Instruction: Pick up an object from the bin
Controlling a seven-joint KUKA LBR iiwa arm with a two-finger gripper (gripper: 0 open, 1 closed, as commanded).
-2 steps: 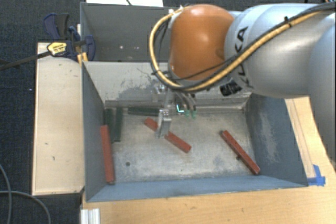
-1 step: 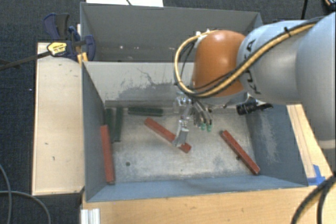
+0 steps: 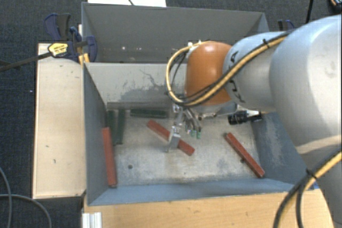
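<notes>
Three reddish-brown sticks are what you notice first on the floor of the grey bin [image 3: 160, 190]. Closest to the front wall, one stick [image 3: 109, 158] runs along the left side and another [image 3: 245, 155] lies slanted on the right, well apart from each other. A bit further in, the middle stick [image 3: 156, 128] sits at an angle, and that's where the action is: the gripper [image 3: 173, 141] is down right on top of it, at about the stick's midpoint. Honestly can't tell whether the claw is spread or pinched from this angle, the wrist and its orange cover [image 3: 206, 75] loom over it.

My read is that this is the grasp step, with nothing lifted yet since the stick looks flat on the floor. Next it'd need a firm close across the stick's narrow width, then a straight pull up so it doesn't tip out.

Further back, three dark green sticks, two side by side pointing toward the rear and one [image 3: 148, 113] lying along the back wall, untouched.

No brand or readable writing on anything in the bin
</notes>
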